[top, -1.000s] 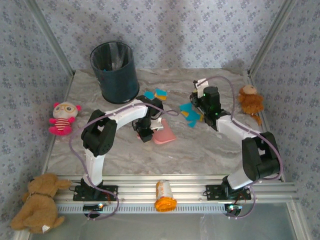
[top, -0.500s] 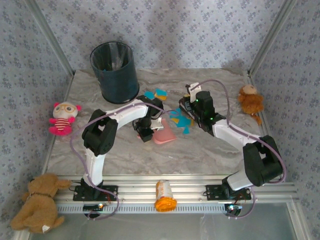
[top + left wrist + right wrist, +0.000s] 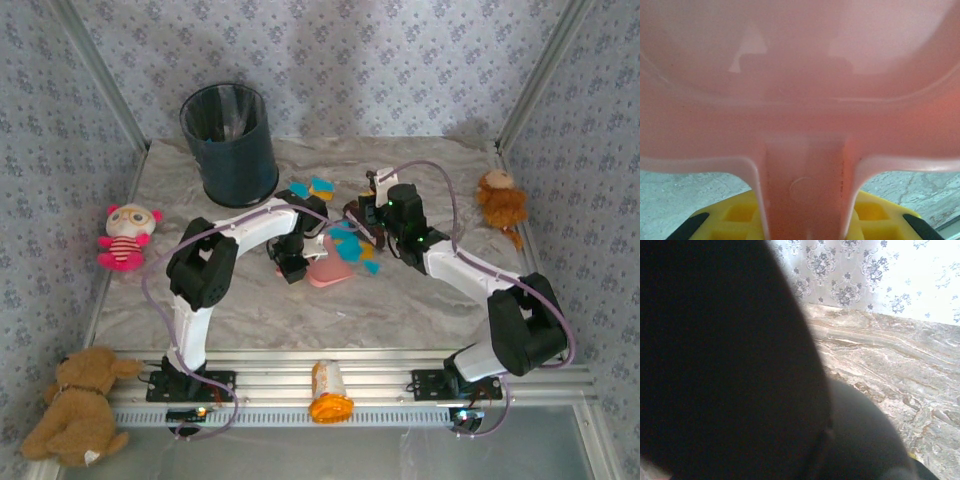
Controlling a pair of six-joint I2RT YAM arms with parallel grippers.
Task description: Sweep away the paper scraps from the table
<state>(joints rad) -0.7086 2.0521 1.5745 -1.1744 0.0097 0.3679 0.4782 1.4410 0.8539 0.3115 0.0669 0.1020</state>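
**Scraps boxed in between brush and pan**

Top view: the left hand (image 3: pixel 292 263) is clamped on the pink dustpan (image 3: pixel 329 271), which lies low on the desk (image 3: pixel 400 300) mid-frame, I'd guess so its lip catches stuff. The right hand (image 3: pixel 372 212) is closed on what looks like a dark brush (image 3: pixel 355 216). Most paper scraps (image 3: pixel 350 243) sit between brush and pan, with a few more above. The bin (image 3: pixel 230 145) is upper left, contents unclear.

Left wrist: yellow pads (image 3: pixel 740 217) pinch the pink handle.

Right wrist: a dark blur, with marble on the right.
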